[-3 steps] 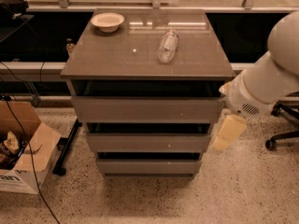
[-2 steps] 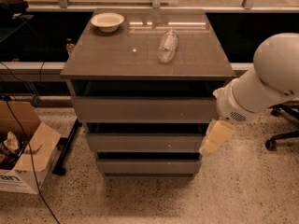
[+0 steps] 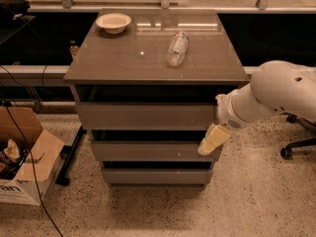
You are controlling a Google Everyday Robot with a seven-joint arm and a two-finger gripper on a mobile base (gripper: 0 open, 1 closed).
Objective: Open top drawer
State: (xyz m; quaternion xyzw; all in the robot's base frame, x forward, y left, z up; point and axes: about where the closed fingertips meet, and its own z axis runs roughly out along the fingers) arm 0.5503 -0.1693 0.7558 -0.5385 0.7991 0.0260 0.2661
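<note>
The top drawer is the widest grey front of three, just under the cabinet's grey top, with a dark gap above it. It looks nearly closed. Two narrower grey drawer fronts sit below it. My white arm comes in from the right. My gripper, cream-coloured, hangs in front of the right end of the middle drawer front, just below the top drawer's lower right corner.
On the cabinet top stand a white bowl at the back left and a clear plastic bottle lying near the middle. An open cardboard box and cables lie on the floor at the left. An office chair base is at the right.
My arm and gripper have moved left, from beside the cabinet's right edge to in front of the drawers' right end. The drawers have not moved.
</note>
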